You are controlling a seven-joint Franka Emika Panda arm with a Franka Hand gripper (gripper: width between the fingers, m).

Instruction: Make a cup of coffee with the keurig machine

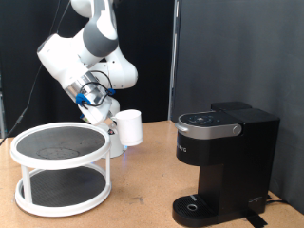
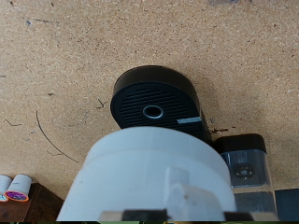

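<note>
My gripper [image 1: 115,124] is shut on the cup [image 1: 129,127], a plain white mug, and holds it above the table beside the arm. The keurig machine [image 1: 224,161], boxy and black with a silver-trimmed lid, stands at the exterior view's right, lid shut, its round drip base [image 1: 195,205] bare. In the wrist view the cup [image 2: 149,173] fills the lower part of the picture, with one finger [image 2: 183,198] across it. Past it, seen from above, lie the machine's round drip base [image 2: 154,98] and its clear water tank with a black lid.
A white two-tier round rack [image 1: 60,167] with dark shelves stands at the exterior view's left, close under the arm. Two small pods [image 2: 13,188] show at the wrist view's edge. The table is wooden particle board [image 2: 234,47]. A black curtain hangs behind.
</note>
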